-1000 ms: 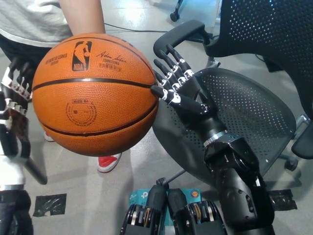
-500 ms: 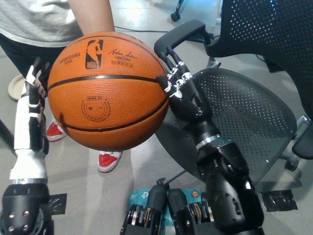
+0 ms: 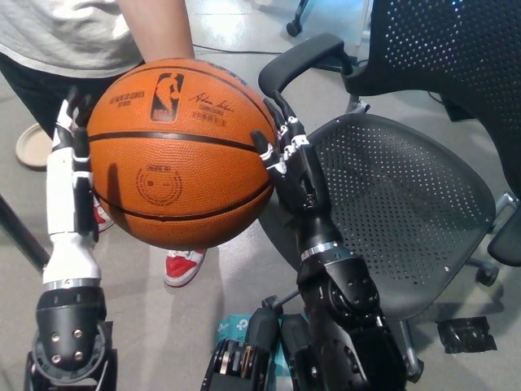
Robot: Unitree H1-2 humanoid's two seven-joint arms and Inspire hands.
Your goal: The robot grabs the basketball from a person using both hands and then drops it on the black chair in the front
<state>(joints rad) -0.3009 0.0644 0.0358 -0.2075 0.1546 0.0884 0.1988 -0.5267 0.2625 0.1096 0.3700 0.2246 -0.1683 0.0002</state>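
Setting: office or lab workspace, indoor. Evidence: black mesh office chair (image 3: pixel 407 212) with perforated seat and padded armrest, right half of frame; second chair's castor base (image 3: pixel 295 24) at top centre; smooth grey hard floor (image 3: pixel 228 277); black cable (image 3: pixel 244 51) trailing across floor, upper centre; black tape patch (image 3: pixel 466 334) on floor, lower right.

White left robot hand (image 3: pixel 69 175) and black right robot hand (image 3: pixel 291 159) stand raised, palms inward, fingers extended.
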